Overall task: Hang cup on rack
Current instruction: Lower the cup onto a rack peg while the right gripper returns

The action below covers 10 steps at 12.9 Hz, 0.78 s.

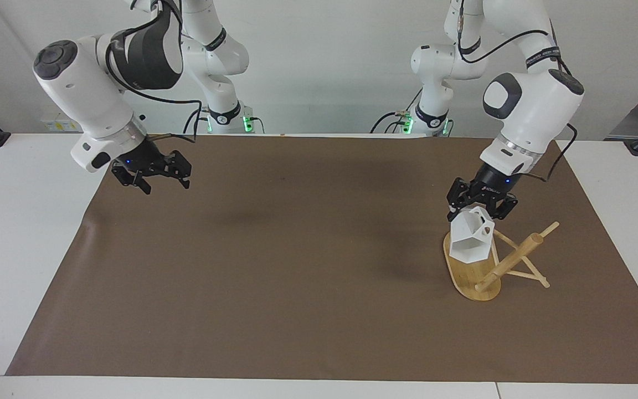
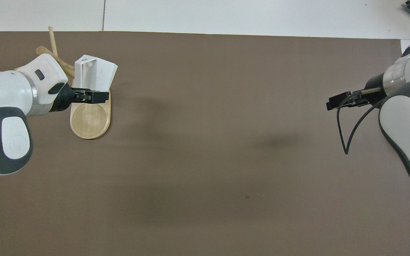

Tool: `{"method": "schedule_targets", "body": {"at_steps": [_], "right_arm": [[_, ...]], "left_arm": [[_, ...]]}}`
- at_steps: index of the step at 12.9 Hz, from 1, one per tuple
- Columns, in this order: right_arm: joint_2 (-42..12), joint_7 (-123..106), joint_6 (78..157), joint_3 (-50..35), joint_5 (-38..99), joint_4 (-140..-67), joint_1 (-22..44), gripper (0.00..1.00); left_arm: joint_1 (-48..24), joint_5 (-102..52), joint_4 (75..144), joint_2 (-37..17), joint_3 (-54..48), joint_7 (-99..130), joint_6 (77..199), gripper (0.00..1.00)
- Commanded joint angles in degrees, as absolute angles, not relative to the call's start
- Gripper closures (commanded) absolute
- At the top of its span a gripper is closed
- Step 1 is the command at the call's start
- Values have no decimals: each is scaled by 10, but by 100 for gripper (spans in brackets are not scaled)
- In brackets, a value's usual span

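left gripper clenched on cup — hanging beneath it, over rack | right gripper released

rack pegs — partly hidden, left arm

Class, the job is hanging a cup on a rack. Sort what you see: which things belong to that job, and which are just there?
Part of the job:
- cup, gripped by the left tool
- rack

Just there:
- brown mat
- right tool, drawing back, open
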<state>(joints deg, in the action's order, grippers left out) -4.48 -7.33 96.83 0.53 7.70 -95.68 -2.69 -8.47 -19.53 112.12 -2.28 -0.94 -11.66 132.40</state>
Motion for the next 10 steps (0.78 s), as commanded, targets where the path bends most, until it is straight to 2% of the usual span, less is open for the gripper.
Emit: {"method": "schedule_targets", "body": {"at_steps": [1, 5, 10], "right_arm": [[-14, -62, 926, 16, 66, -957, -31, 0], [7, -50, 881, 32, 66, -954, -30, 0], [12, 12, 834, 16, 54, -914, -23, 0]], "left_arm": [[-76, -189, 1121, -26, -12, -109, 1337, 100], [-66, -197, 1121, -36, -12, -109, 1339, 100], [-53, -198, 1121, -46, -13, -110, 1350, 100]]}}
